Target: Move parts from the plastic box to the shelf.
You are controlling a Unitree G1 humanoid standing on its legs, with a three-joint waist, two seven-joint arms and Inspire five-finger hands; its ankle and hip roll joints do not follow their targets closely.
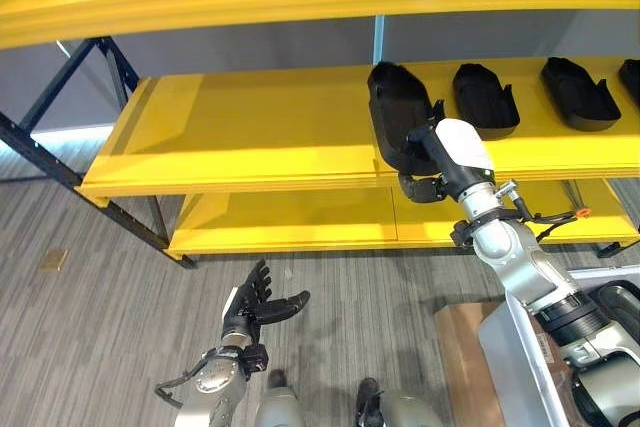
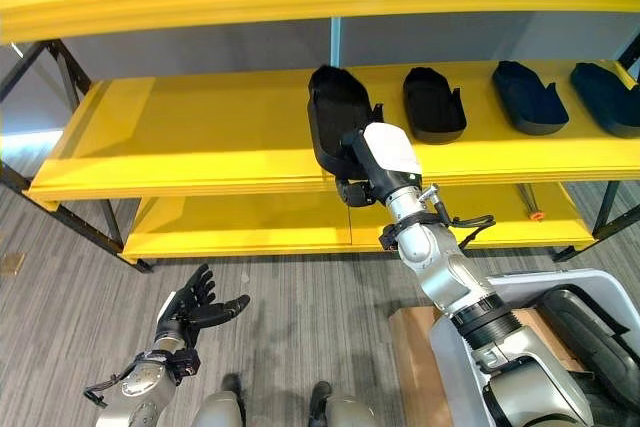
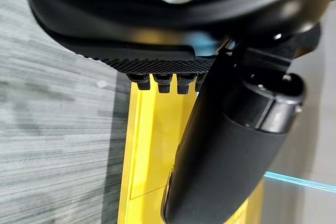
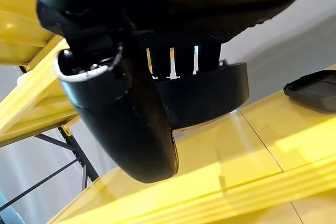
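The right hand (image 2: 362, 169) gripped a black part (image 2: 336, 117) at its near end, the fingers (image 4: 173, 59) curled over the rim and the thumb against its outer wall, so the part stretched from the hand toward twelve o'clock and hung above the middle level of the yellow shelf (image 2: 190, 137). It was a long, shoe-shaped tray of matte black plastic with a raised rim and a hollow middle. Toward three o'clock from it lay three more black parts (image 2: 433, 103) of the same moulded shape, spaced apart in a row. The shelf boards were smooth, glossy yellow on dark blue metal legs. The left hand (image 2: 192, 312) hung low at seven o'clock above the grey striped floor (image 2: 300, 297), fingers spread wide and holding nothing.
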